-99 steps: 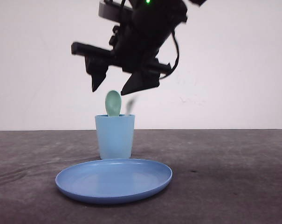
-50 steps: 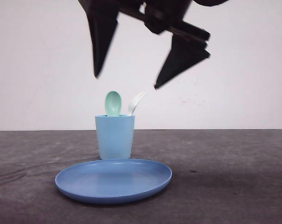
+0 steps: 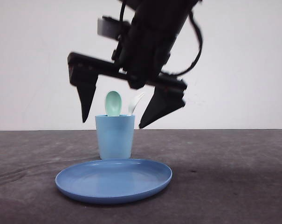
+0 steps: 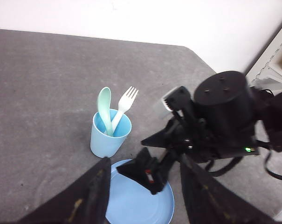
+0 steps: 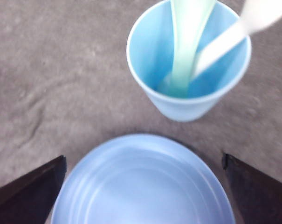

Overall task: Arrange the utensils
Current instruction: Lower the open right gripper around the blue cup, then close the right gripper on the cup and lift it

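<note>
The left claw [image 4: 145, 159] is up high and looks down at the table [image 3: 234, 177]. Its two dark fingers are apart and hold nothing. I think it waits up there so it is not in the way. The right claw [image 3: 113, 124] hangs low over the plate [image 3: 113, 179], close to the front camera. Its two pointy black fingers are spread wide, one on each side of the cup [image 3: 114, 137] as the front camera sees it, and nothing is between them. The spoon [image 3: 113, 102] stands in the cup on the left side. It is mint green, smooth plastic, with a round bowl end sticking up and a thick handle that goes down to the bottom of the cup. The fork [image 3: 136, 100] stands just beside it on the right. It is white and thin, leans out over the rim, and its four little tines point up. Both lean on the cup wall, and that keeps them from falling. The cup is light blue, smooth, and a bit wider at the top. The plate is round, blue, shiny and shallow, and has nothing on it. The table is dark gray and looks rough. Both things are in the cup, but the tidy-up job is not done yet.
</note>
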You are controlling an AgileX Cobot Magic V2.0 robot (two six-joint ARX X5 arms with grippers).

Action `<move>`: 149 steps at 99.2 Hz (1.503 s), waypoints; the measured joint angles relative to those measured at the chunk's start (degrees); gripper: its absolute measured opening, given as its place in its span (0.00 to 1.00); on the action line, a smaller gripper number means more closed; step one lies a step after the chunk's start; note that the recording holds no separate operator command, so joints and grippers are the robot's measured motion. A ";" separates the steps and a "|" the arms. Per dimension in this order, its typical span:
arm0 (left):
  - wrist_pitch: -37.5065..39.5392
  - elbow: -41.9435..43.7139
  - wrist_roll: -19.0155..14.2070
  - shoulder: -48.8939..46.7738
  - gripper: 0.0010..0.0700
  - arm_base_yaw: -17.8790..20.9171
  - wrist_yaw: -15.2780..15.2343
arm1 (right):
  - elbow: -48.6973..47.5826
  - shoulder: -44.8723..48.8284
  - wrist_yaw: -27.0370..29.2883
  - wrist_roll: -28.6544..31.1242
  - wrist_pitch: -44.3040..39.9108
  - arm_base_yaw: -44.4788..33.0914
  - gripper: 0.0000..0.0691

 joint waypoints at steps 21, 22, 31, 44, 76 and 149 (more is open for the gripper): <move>-0.31 0.00 0.00 -0.02 0.39 0.00 0.00 | 0.00 4.35 -0.92 0.07 3.82 -2.97 0.99; -0.31 0.00 0.00 0.00 0.39 0.00 0.00 | 0.00 4.50 -0.94 0.07 4.04 -3.13 0.99; -0.31 0.00 0.00 -0.02 0.39 0.00 0.00 | 0.00 5.51 -1.14 0.07 6.27 -4.33 0.99; -0.28 0.00 0.00 0.00 0.39 0.00 0.00 | 0.83 6.84 -2.54 0.09 7.52 -5.16 0.99; -0.31 0.00 0.02 0.00 0.39 0.00 0.00 | 8.74 12.55 -3.26 -1.29 6.43 -5.92 0.99; -1.09 0.00 0.02 0.00 0.39 0.00 0.00 | 11.37 10.86 -3.26 -2.67 0.39 -6.78 0.58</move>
